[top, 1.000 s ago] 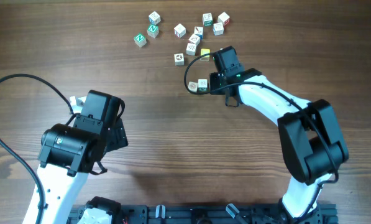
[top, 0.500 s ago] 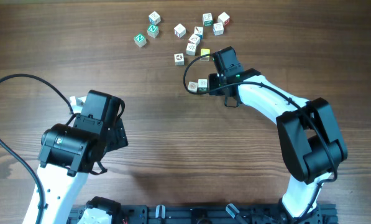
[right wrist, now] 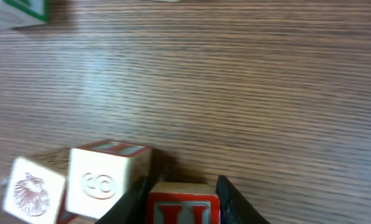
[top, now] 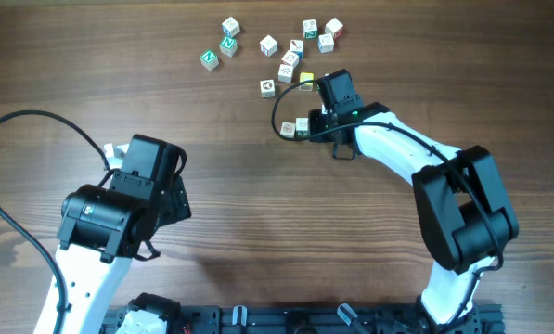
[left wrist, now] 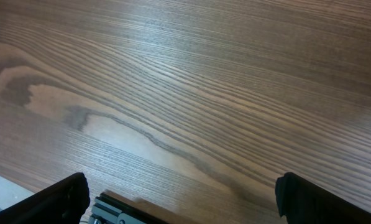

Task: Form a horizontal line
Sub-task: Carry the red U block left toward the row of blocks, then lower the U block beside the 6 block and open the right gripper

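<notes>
Red-U cube | pinched by right tool (arm stretched forward, low)

I have bare table to pass over across the middle, but scattered cubes crowd the far side and a black cable curves around the paired cubes.

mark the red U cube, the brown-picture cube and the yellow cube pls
red U cube (right wrist: pixel 184 206): right wrist view, front face, on the letter.
brown-picture cube (right wrist: pixel 28 191): right wrist view, on the pictured face.
yellow cube (top: pixel 306 80): overhead view, top face.
</notes>
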Robot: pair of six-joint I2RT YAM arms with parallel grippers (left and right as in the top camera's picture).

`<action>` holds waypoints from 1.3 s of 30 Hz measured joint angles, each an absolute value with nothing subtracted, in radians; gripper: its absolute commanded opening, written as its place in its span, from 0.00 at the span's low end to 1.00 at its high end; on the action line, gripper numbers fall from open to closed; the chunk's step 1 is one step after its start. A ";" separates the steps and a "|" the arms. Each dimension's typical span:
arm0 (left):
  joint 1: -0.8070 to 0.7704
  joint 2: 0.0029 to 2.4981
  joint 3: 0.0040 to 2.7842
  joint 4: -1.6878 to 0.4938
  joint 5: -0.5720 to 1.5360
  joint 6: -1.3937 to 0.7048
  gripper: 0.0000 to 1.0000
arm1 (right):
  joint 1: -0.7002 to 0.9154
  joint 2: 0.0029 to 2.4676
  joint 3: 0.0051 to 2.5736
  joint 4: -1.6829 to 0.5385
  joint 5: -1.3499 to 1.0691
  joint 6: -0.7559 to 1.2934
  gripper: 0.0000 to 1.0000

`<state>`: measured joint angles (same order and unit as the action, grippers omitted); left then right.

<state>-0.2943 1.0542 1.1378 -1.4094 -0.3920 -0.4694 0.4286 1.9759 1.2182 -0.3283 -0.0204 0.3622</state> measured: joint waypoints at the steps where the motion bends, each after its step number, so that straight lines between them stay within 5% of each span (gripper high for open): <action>1: -0.294 1.054 1.138 -1.409 -0.392 -0.469 1.00 | 0.429 1.976 1.218 -0.328 -0.028 0.363 0.13; 11: -0.294 1.054 1.138 -1.409 -0.392 -0.469 1.00 | 0.430 1.977 1.218 -0.328 -0.037 0.362 0.20; 23: -0.294 1.054 1.138 -1.409 -0.392 -0.469 1.00 | 0.459 1.977 1.218 -0.340 -0.002 0.346 0.56; 34: -0.294 1.054 1.138 -1.409 -0.392 -0.470 1.00 | 0.459 1.973 1.234 -0.369 0.051 0.343 0.57; 39: -0.294 1.054 1.138 -1.409 -0.392 -0.470 1.00 | 0.459 1.938 1.253 -0.366 0.054 0.344 0.48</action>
